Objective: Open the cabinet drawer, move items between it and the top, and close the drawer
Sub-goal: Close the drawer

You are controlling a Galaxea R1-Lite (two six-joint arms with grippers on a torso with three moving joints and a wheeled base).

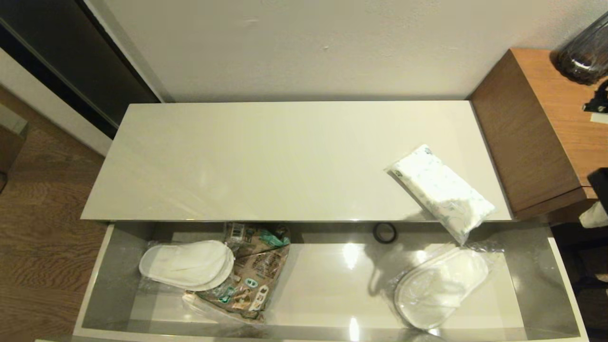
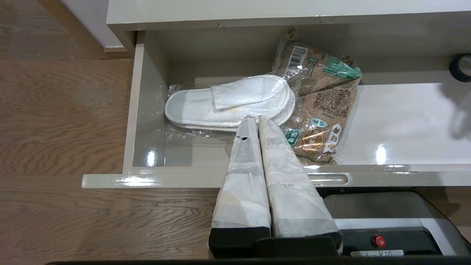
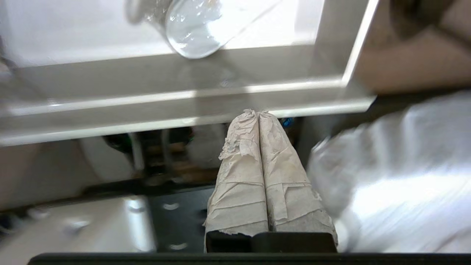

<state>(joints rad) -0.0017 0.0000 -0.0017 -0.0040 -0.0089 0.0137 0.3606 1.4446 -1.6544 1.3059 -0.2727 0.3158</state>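
Observation:
The cabinet drawer [image 1: 327, 285] stands pulled open below the cream top [image 1: 266, 161]. A white tissue-like pack [image 1: 441, 192] lies on the top's right front corner and overhangs the edge. In the drawer lie bagged white slippers [image 1: 185, 263] at the left, a second bagged pair [image 1: 439, 287] at the right, and a small black tape roll [image 1: 384, 232] at the back. My left gripper [image 2: 255, 118] is shut and empty, over the drawer's front edge [image 2: 184, 178] near the left slippers [image 2: 228, 101]. My right gripper [image 3: 258, 112] is shut and empty, just outside the drawer front [image 3: 147, 106].
A brown printed snack bag [image 1: 254, 270] lies beside the left slippers, partly under them. Brown wooden furniture [image 1: 536, 128] with a dark vase [image 1: 584, 52] stands against the top's right end. Wooden floor [image 1: 38, 213] lies to the left. My base [image 2: 386, 217] sits before the drawer front.

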